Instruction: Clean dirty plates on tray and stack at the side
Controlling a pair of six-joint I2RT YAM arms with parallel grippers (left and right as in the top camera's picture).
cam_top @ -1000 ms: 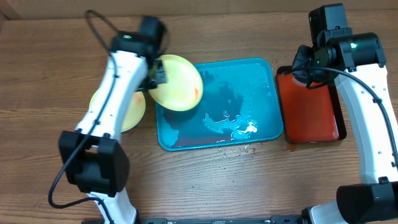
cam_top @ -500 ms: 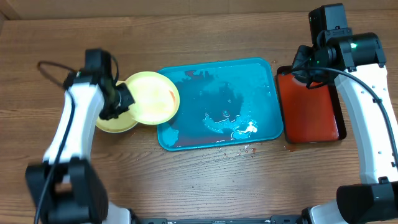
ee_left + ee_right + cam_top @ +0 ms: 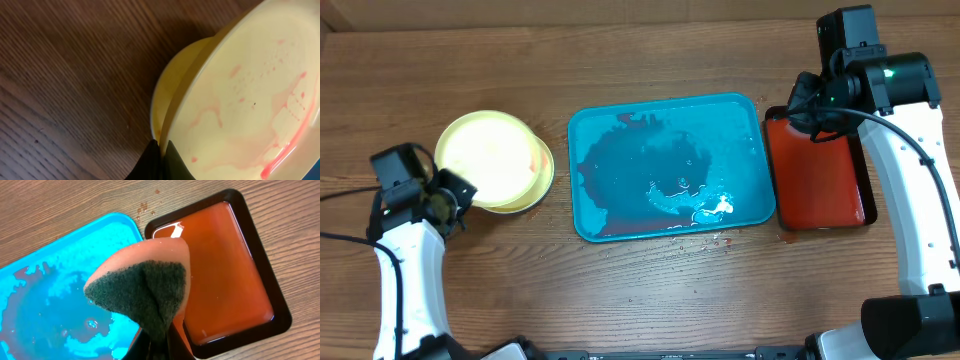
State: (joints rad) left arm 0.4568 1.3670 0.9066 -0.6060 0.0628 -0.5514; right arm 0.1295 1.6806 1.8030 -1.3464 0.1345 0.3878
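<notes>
Down at the left side of the table [image 3: 660, 290], we've got the left claw [image 3: 448, 196] pinched tight on the rim of the top plate [image 3: 485, 155]. The wrist view shows it well: the dark fingers [image 3: 145, 167] sit at the bottom, and the plate's edge runs right between them. That plate spreads away ahead of the claw, with a whitish centre and thin pink-red streaks across it. Below it, with a gap between, we see a second yellow plate [image 3: 525, 200], its rim peeking out on the side of the claw and on the far side. Whether a third one lies down there, we cannot tell.

The big turquoise tray [image 3: 740, 150] lies beyond the plates from this claw, close to them but apart. It holds no plate, only wet reddish smears and a patch of white foam [image 3: 715, 210].

Across the table, the right claw [image 3: 810, 118] is clamped on a sponge [image 3: 142, 287], orange with a dark green scouring face, folded up in the grip. Below and ahead of that claw sits the small red tray [image 3: 225, 265], dark-rimmed, with orange-red liquid pooled inside. The turquoise tray lies just beside it, off to the claw's left in the wrist view.
</notes>
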